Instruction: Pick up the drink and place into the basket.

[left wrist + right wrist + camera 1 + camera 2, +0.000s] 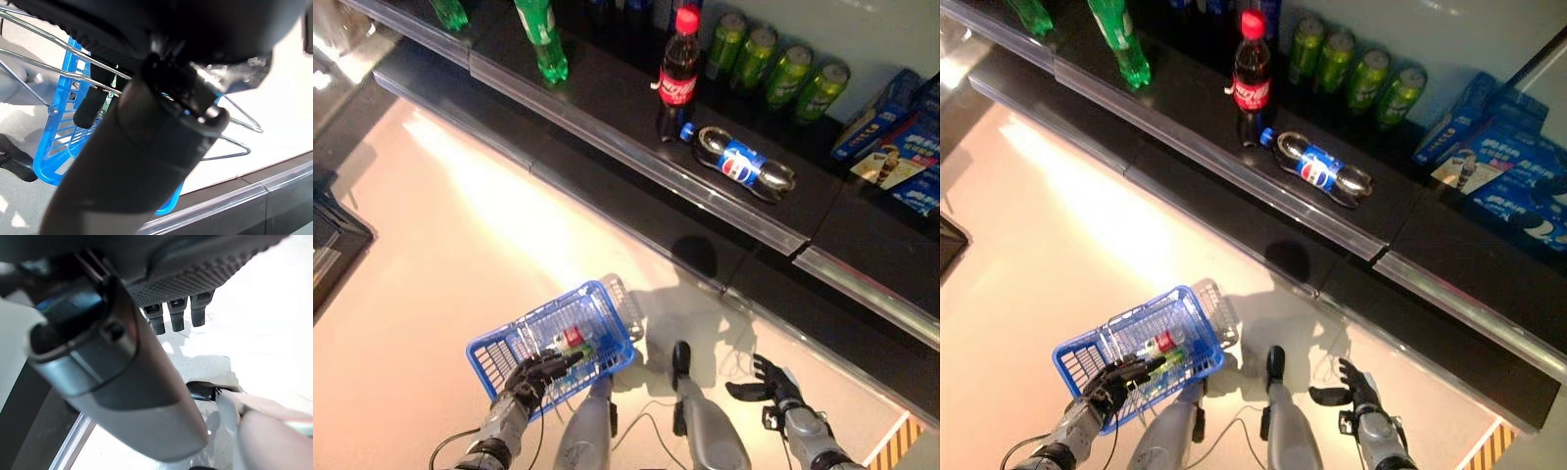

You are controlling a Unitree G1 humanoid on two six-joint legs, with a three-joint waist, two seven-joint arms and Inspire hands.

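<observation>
Although it is small from my head cameras, the drink (572,342) lies on its side inside the blue basket (499,350), a clear bottle with a red label band and a greenish end, resting on the basket's slotted plastic floor. My left hand (534,372) sits at the basket's near edge with its dark fingers curled around the thin wire handle (234,125); the wrist view shows those metal loops running right past the hand, and the basket hangs tilted from that grasp above the pale glossy floor (460,245). My right hand (769,380) hangs low on the other side, well apart from the basket, fingers spread and relaxed, holding nothing. Beyond, a dark shelf (607,108) with a clear plastic front strip carries a cola bottle (679,70) standing upright with a red cap, a blue-labelled cola bottle (744,164) lying on its side just beside it, a row of green cans (773,67), green bottles (541,39) farther left, and blue boxes (901,137) at the right end.
</observation>
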